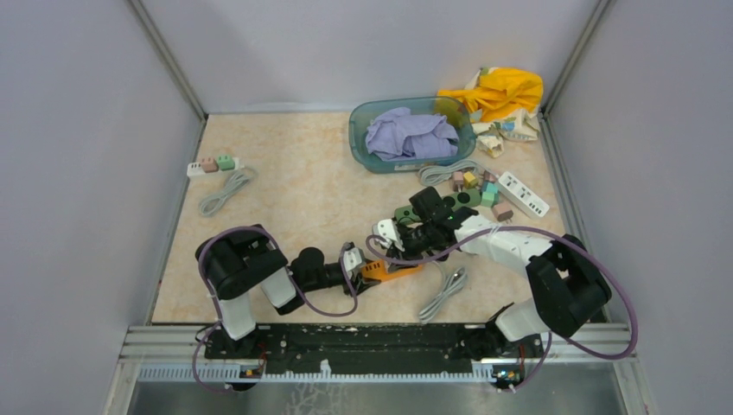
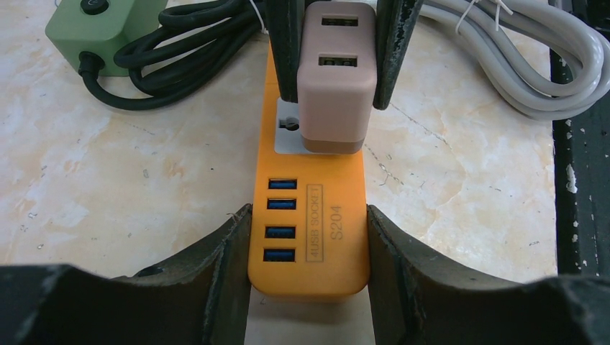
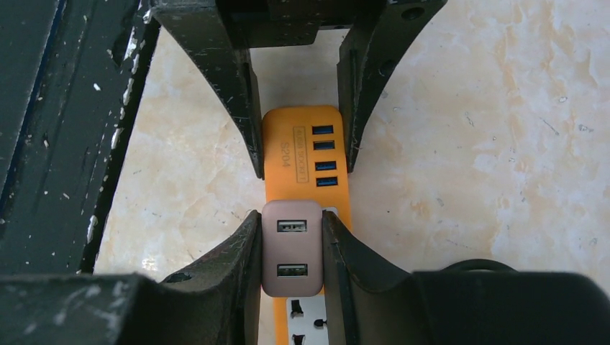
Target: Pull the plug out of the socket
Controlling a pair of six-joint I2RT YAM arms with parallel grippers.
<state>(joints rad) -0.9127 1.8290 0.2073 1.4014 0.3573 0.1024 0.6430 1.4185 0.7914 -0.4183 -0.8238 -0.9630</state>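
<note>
An orange power strip, the socket [image 1: 399, 271], lies flat on the table between the two arms. My left gripper [image 2: 309, 215] is shut on its near end, beside the blue USB ports, one finger on each long side. A pink two-port plug [image 3: 291, 248] is held just above the strip's white outlet face. My right gripper [image 3: 291, 223] is shut on the plug, its fingers pressed flat against the plug's two sides. From the left wrist the plug [image 2: 337, 79] shows between the right gripper's dark fingers [image 2: 286, 50]. Its pins are no longer seated.
A green power cube with a black cord [image 2: 93, 29] and a coiled grey cable [image 2: 532, 65] lie just beyond the strip. Farther back are a teal basin [image 1: 363, 117] holding purple cloth, yellow cloth [image 1: 497, 91], a white power strip [image 1: 523, 194] and loose coloured adapters [image 1: 480, 186].
</note>
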